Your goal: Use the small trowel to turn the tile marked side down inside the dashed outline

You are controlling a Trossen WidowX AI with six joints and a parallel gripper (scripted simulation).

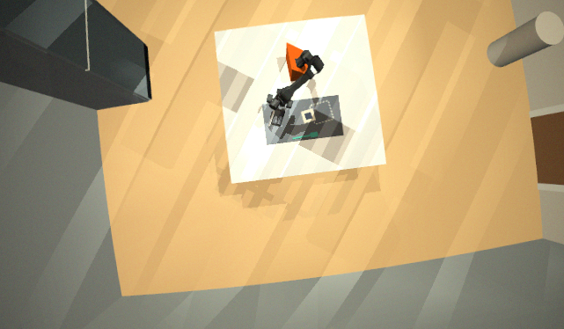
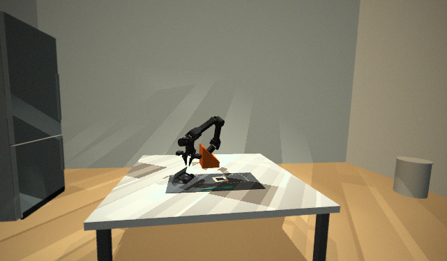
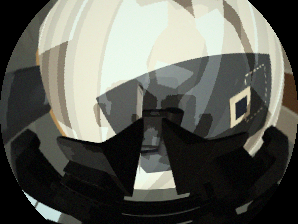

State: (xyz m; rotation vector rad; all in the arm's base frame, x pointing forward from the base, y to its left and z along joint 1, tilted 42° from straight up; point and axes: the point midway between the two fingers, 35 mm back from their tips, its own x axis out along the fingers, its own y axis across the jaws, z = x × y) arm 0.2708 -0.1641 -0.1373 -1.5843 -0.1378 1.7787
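A pale tile (image 1: 308,115) (image 2: 220,179) (image 3: 241,107) lies flat on the dark mat (image 1: 337,129) (image 2: 256,186), its dark square mark facing up. It is at the left side of the dashed outline (image 1: 332,111); whether it overlaps the line is hard to tell. A teal trowel-like tool (image 1: 312,135) (image 2: 226,188) lies flat near the mat's front edge. My gripper (image 2: 187,164) (image 3: 152,121) points down above the mat's left end, over a black stand-like object (image 1: 277,119) (image 2: 185,178). Its fingers are partly apart with part of the black object seen between them. The teal tool is out of the wrist view.
The black object has a tilted plate and sits left of the tile. An orange wedge (image 1: 292,62) (image 2: 208,159) stands beside the arm's base at the back. The white table (image 1: 249,169) (image 2: 208,213) extends around the mat.
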